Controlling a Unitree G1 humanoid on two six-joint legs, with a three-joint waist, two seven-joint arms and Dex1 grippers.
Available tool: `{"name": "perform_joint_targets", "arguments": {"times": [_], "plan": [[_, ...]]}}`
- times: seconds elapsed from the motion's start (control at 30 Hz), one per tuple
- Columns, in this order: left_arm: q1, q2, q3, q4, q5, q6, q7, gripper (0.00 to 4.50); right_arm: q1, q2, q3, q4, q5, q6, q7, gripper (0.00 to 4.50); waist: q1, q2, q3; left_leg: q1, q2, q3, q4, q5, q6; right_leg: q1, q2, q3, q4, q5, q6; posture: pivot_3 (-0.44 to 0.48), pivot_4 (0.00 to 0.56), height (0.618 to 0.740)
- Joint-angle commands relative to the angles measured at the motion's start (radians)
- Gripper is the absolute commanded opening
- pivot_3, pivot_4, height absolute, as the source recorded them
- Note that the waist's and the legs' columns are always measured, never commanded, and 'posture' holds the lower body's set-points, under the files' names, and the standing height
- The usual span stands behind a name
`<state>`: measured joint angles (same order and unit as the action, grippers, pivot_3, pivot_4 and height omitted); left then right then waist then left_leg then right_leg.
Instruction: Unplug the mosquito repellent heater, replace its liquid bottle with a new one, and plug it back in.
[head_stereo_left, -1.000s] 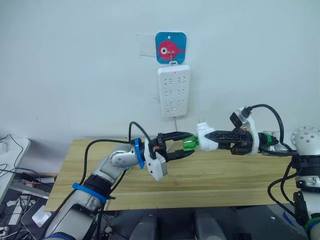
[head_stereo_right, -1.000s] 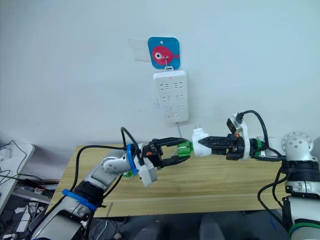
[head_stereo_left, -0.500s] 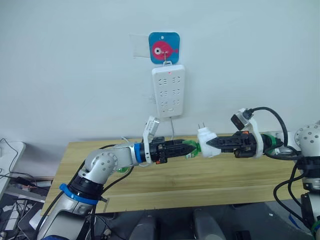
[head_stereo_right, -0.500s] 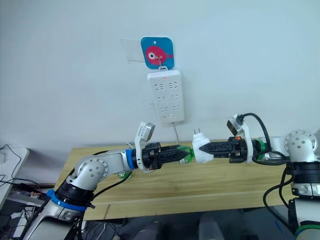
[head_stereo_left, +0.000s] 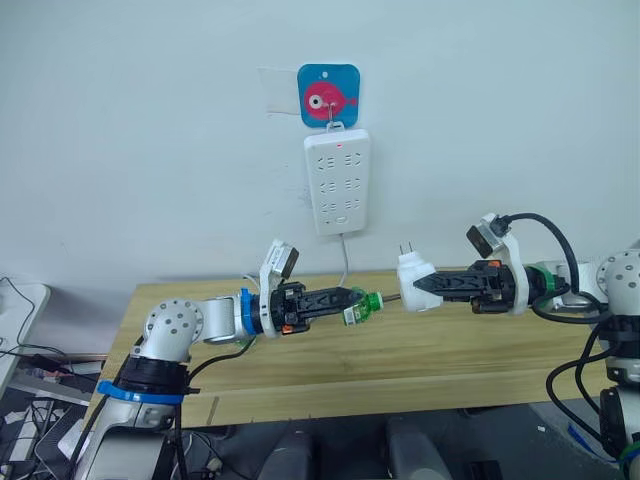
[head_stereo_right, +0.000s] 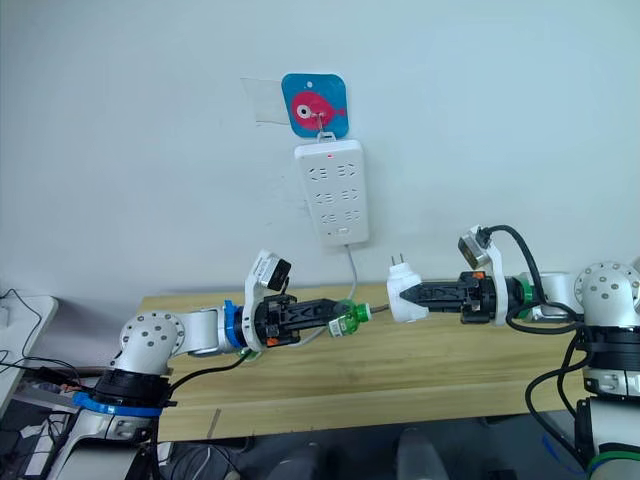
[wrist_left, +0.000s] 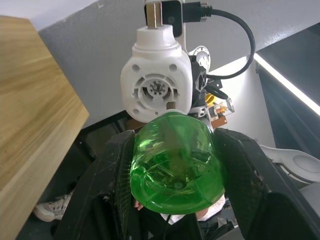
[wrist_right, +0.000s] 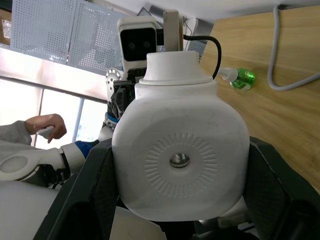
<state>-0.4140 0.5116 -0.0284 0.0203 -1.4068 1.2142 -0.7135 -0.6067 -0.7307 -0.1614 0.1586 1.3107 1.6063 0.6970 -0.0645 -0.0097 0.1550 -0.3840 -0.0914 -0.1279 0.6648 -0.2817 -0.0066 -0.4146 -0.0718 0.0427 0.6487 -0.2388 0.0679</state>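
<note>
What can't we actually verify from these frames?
- Green bottle neck and wick: in the left wrist view the bottle's own base faces the camera and hides them.
- Heater socket side: in the right wrist view its vent face blocks it.
- Second green bottle on the table: too small to read fill level.
- Power strip cord end: it drops behind the left gripper.
- Right gripper pad contact: covered by the heater body.
</note>
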Motion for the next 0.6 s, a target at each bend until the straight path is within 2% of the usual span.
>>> {"name": "perform_joint_targets", "arguments": {"times": [0.03, 0.17, 0.23, 0.33, 0.5, 0.6], "plan": [[0.015, 0.02, 0.059, -0.043, 0.015, -0.001, -0.035, 2.19, -0.004, -0.051, -0.053, 0.021, -0.041, -0.004, 0.015, 2.97, 0.002, 0.0, 0.0, 0.0, 0.0, 0.0, 0.0, 0.0, 0.0, 0.0, 0.0, 0.0, 0.0, 0.0, 0.0, -0.099, 0.156, 0.74], [0.042, 0.04, 0.086, -0.068, 0.038, 0.001, -0.055, 2.19, 0.012, -0.117, -0.023, 0.034, -0.137, -0.048, 0.049, 2.97, 0.007, 0.0, 0.0, 0.0, 0.0, 0.001, 0.0, 0.0, 0.0, 0.0, 0.0, 0.0, -0.001, 0.0, 0.0, -0.094, 0.167, 0.74], [0.068, 0.037, 0.095, -0.087, 0.062, -0.017, -0.058, 2.19, 0.053, -0.172, 0.09, 0.058, -0.332, -0.206, 0.036, 2.97, 0.007, 0.0, 0.0, 0.0, 0.0, 0.001, -0.001, 0.0, 0.0, 0.0, 0.0, 0.0, -0.001, 0.0, 0.0, -0.092, 0.173, 0.74], [0.094, 0.01, 0.102, -0.119, 0.07, -0.029, -0.045, 2.19, 0.119, -0.241, 0.308, 0.142, -0.68, -0.547, 0.043, 2.97, 0.01, -0.001, 0.001, 0.0, -0.001, 0.002, -0.001, 0.0, 0.0, 0.0, 0.0, 0.0, -0.002, 0.0, 0.0, -0.085, 0.182, 0.74], [0.135, -0.01, 0.077, -0.19, 0.115, -0.046, -0.049, 2.19, 0.109, -0.222, 0.415, 0.398, -0.932, -0.778, 0.062, 2.97, 0.013, 0.001, 0.011, 0.0, -0.001, 0.004, 0.0, 0.001, -0.002, 0.0, -0.001, 0.002, -0.001, 0.0, 0.0, -0.066, 0.196, 0.74], [0.162, -0.016, 0.083, -0.21, 0.124, -0.044, -0.05, 2.19, 0.069, -0.184, 0.424, 0.523, -1.015, -0.827, 0.067, 2.97, 0.006, 0.001, 0.014, 0.001, 0.0, 0.005, -0.001, 0.001, -0.002, 0.0, -0.001, 0.003, -0.001, 0.0, 0.0, -0.056, 0.204, 0.74]]}}
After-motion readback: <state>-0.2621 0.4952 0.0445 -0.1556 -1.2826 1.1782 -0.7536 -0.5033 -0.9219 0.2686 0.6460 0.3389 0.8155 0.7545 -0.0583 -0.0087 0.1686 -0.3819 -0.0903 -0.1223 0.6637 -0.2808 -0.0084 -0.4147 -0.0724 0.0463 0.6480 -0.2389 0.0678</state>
